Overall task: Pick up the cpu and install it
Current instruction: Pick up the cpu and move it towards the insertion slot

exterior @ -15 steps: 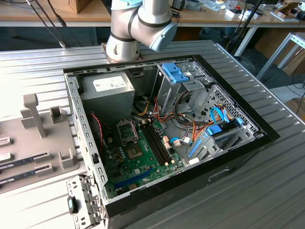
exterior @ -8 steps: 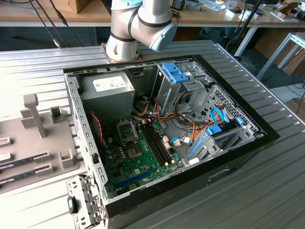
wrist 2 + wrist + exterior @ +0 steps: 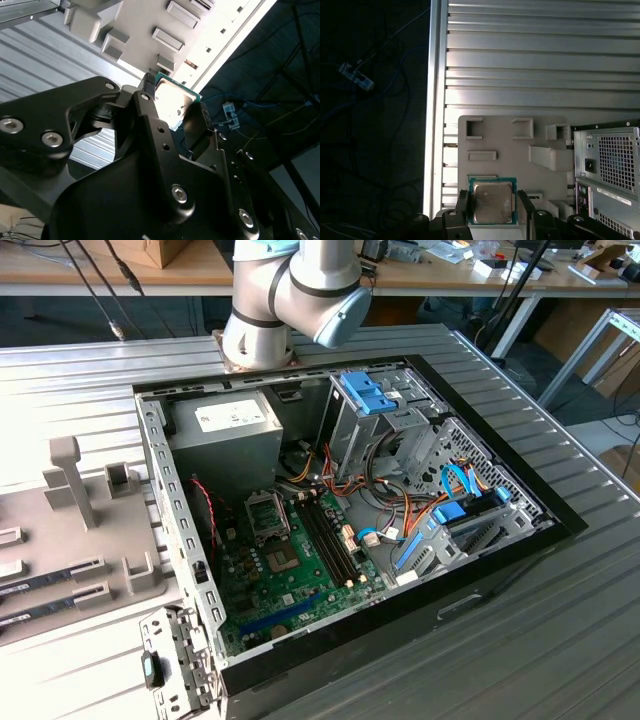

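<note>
cpu, small flat square chip, silver-grey lid, green rim (image 3: 492,199) | over pale grey moulded parts tray (image 3: 512,152) | black end effector (image 3: 493,209) clamped on opposite edges | likely light, stiff, fragile underneath; edge hold suits

- One robot arm (image 3: 290,290) is counted in the exterior view.
- One hand (image 3: 492,196) is pictured in the first wrist view, and two fingers (image 3: 461,207) are counted on it.
- One cpu (image 3: 492,202) is gripped between those fingers.
- One open computer case (image 3: 480,570) is laid on one ribbed metal bench (image 3: 580,640).
- One power-supply box (image 3: 225,425), one green motherboard (image 3: 250,570) and one socket frame (image 3: 268,517) are counted inside the case.
- One grey fixture tray (image 3: 100,540) is set beside the case.
</note>
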Tool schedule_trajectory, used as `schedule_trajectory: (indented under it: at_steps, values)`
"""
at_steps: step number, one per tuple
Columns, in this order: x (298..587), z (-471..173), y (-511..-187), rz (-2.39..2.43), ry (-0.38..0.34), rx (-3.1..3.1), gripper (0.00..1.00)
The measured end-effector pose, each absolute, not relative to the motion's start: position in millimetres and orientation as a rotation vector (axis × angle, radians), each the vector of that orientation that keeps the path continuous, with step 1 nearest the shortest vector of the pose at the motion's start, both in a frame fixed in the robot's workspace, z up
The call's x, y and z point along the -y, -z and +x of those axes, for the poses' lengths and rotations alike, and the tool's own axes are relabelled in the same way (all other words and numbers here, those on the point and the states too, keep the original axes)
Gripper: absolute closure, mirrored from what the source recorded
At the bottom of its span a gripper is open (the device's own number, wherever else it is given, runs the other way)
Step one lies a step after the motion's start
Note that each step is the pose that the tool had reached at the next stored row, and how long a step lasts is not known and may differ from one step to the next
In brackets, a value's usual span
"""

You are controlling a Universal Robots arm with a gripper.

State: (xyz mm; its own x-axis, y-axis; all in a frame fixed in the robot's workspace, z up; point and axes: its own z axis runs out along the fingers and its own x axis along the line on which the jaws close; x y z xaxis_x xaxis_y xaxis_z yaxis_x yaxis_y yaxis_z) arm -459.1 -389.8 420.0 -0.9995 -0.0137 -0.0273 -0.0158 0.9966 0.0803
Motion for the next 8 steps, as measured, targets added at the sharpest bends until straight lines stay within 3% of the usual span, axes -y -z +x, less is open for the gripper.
schedule_trajectory:
  at_steps: [8]
  values:
    - [392.9,-455.6,-419.6,-0.023,-0.119,-3.113,0.53]
